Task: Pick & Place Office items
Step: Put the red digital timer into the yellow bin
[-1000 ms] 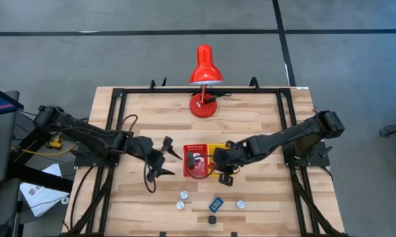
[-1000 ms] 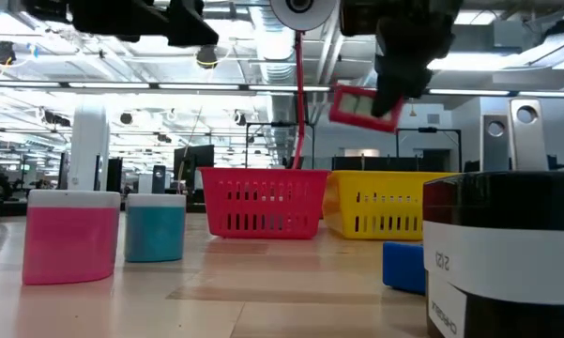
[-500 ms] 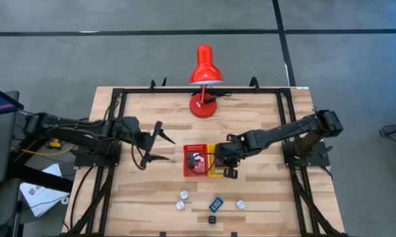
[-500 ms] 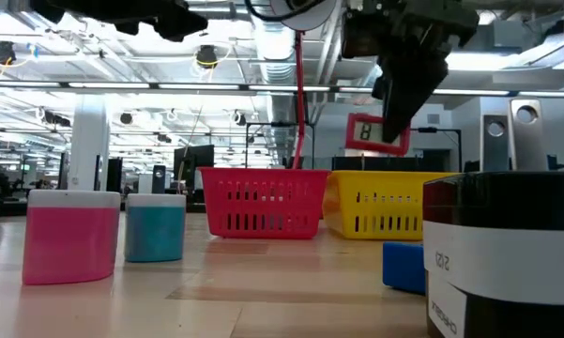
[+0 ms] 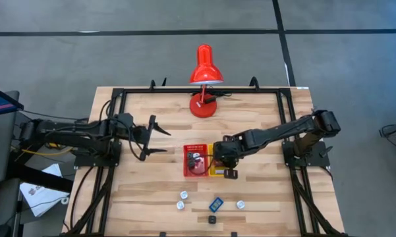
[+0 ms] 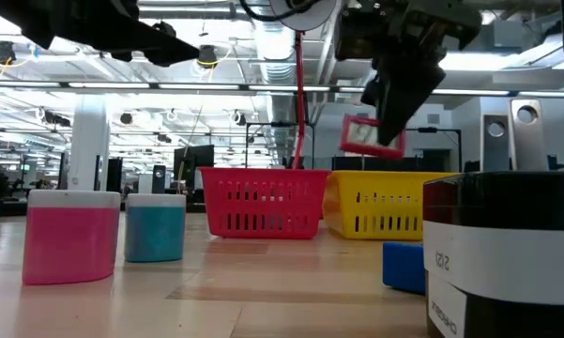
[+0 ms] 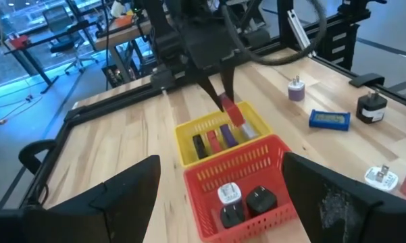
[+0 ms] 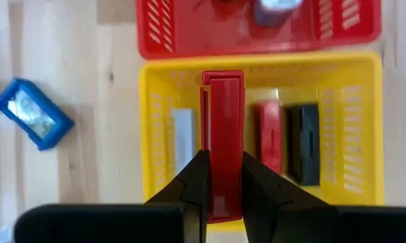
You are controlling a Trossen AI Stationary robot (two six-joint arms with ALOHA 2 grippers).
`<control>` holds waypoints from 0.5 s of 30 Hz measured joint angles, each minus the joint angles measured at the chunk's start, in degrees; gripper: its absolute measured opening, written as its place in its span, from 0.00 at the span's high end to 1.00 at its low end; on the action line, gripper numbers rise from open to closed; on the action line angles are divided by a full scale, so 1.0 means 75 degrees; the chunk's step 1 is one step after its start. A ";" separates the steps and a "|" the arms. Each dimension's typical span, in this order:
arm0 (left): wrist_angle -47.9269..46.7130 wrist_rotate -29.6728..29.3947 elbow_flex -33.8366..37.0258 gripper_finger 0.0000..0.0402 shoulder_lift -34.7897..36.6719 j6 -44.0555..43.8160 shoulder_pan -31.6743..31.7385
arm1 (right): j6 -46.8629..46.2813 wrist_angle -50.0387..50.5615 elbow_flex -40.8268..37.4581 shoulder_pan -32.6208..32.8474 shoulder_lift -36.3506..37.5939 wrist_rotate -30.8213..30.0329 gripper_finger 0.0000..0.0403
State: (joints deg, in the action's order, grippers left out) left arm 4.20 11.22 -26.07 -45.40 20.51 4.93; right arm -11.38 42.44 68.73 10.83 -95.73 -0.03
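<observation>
My right gripper [image 8: 224, 165] is shut on a flat red rectangle [image 8: 224, 121], one of the office items, above the yellow tray [image 8: 155, 135]. That tray holds a grey [image 8: 184, 138], a red [image 8: 270, 135] and a black [image 8: 304, 142] flat item. The red tray [image 5: 196, 161] beside it holds white and black knob-like pieces [image 7: 240, 202]. Loose items lie on the table near its front edge: a blue rectangle [image 5: 216, 203], white pieces [image 5: 184, 195] and a black piece [image 5: 212, 219]. My left gripper [image 5: 162, 142] stands open to the left of the red tray, with nothing in it. My right gripper pinches the red rectangle's two broad faces [image 8: 224, 182] between its two fingers, near one end. The fingers slant down from above. The rectangle hangs below the fingers [image 6: 394, 94], tilted, and is clear of the yellow tray [image 6: 385, 207] under it.
A big red desk lamp [image 5: 204, 79] stands at the far middle of the table. Black frame rails [image 5: 118, 99] run along the table's left, right and far sides. Bare wood lies between my left gripper and the red tray.
My left gripper has drawn back from the red tray toward the table's far left, still open. My right gripper has come down a little over the yellow tray and rolled, turning the red rectangle about while it stays lifted.
</observation>
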 joint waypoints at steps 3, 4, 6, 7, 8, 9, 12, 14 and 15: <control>0.0019 0.0002 0.0066 0.24 -0.0007 0.0000 0.0000 | -0.0015 0.0124 -0.0017 0.0100 -0.0187 -0.0033 0.87; 0.0026 0.0000 0.0078 0.24 -0.0008 0.0000 0.0000 | -0.0004 0.0070 -0.0014 0.0110 -0.0262 -0.0032 0.87; 0.0034 0.0003 0.0080 0.24 -0.0007 0.0000 -0.0003 | 0.0030 0.0107 -0.0004 0.0119 -0.0403 -0.0028 0.87; 0.0064 0.0001 0.0080 0.24 -0.0007 0.0000 -0.0003 | 0.0043 0.0162 -0.0004 0.0119 -0.0472 -0.0022 0.87; 0.0069 0.0000 0.0080 0.24 -0.0007 0.0000 -0.0003 | 0.0093 0.0122 -0.0004 0.0119 -0.0542 0.0003 0.87; 0.0070 0.0000 0.0082 0.24 -0.0007 0.0000 -0.0003 | 0.0109 0.0139 -0.0006 0.0119 -0.0584 0.0000 0.87; 0.0145 0.0000 0.0083 0.24 -0.0007 0.0000 -0.0003 | 0.0175 0.0163 -0.0006 0.0113 -0.0651 -0.0002 0.87; 0.0164 0.0000 0.0083 0.24 -0.0010 0.0000 -0.0003 | 0.0178 0.0159 -0.0006 0.0115 -0.0651 0.0000 0.87; 0.0170 0.0000 0.0083 0.24 -0.0010 0.0003 -0.0003 | 0.0178 0.0158 -0.0006 0.0119 -0.0649 0.0000 0.87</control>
State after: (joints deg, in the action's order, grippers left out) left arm 5.47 11.22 -25.45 -45.47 20.53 4.91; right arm -10.04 43.62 68.69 11.73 -100.60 -0.03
